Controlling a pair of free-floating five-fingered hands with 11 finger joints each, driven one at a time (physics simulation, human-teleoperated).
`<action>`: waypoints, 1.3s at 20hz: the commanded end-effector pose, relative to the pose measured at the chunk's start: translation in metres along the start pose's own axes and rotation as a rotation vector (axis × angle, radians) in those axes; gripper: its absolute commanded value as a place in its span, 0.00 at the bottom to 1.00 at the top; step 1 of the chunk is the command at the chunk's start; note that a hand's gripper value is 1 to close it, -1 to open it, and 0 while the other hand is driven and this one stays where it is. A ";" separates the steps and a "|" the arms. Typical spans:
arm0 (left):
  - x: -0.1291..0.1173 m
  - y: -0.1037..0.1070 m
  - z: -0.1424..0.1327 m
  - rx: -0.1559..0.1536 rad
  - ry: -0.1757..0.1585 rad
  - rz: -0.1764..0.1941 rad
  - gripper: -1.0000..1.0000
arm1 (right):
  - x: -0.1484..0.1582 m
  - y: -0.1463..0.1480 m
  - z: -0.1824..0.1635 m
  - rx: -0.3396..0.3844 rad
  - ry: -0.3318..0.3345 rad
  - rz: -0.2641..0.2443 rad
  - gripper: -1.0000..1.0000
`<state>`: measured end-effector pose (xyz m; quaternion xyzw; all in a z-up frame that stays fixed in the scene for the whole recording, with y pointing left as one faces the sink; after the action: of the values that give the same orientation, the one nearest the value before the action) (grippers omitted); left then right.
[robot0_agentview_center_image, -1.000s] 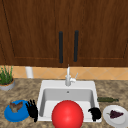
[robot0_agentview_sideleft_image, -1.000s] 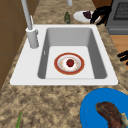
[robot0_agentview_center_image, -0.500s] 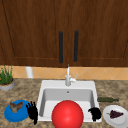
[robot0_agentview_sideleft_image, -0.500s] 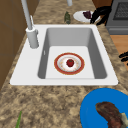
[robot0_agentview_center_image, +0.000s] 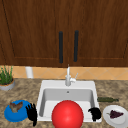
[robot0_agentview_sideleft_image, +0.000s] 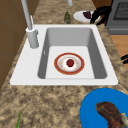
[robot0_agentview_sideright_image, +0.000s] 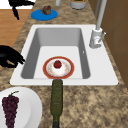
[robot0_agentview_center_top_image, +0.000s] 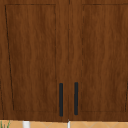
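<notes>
A blue plate (robot0_agentview_center_image: 10, 115) carrying a brown chunk of food (robot0_agentview_center_image: 16, 106) lies flat just left of the left hand (robot0_agentview_center_image: 32, 113). A white plate (robot0_agentview_center_image: 115, 120) with dark grapes (robot0_agentview_center_image: 115, 114) lies just right of the right hand (robot0_agentview_center_image: 95, 113).

Dark wood wall cabinet (robot0_agentview_center_top_image: 67, 57), speckled countertop (robot0_agentview_sideleft_image: 50, 105)

No readable text, label, brand, number or sign on anything.
</notes>
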<state>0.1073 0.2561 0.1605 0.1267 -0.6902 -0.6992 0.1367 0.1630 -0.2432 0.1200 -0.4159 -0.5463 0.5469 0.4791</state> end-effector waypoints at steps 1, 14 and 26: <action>0.002 -0.002 0.004 -0.031 -0.107 0.061 0.00 | 0.000 0.000 0.000 0.000 0.000 0.000 0.50; 0.019 0.009 0.011 -0.064 -0.173 0.029 0.00 | 0.000 0.000 0.000 0.000 0.000 0.000 0.50; 0.050 0.044 0.015 -0.070 -0.183 0.047 0.00 | 0.000 0.000 0.000 0.000 0.000 0.000 0.50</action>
<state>0.0640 0.2552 0.2007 0.0822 -0.6965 -0.7035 0.1150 0.1630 -0.2432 0.1200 -0.4159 -0.5463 0.5469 0.4791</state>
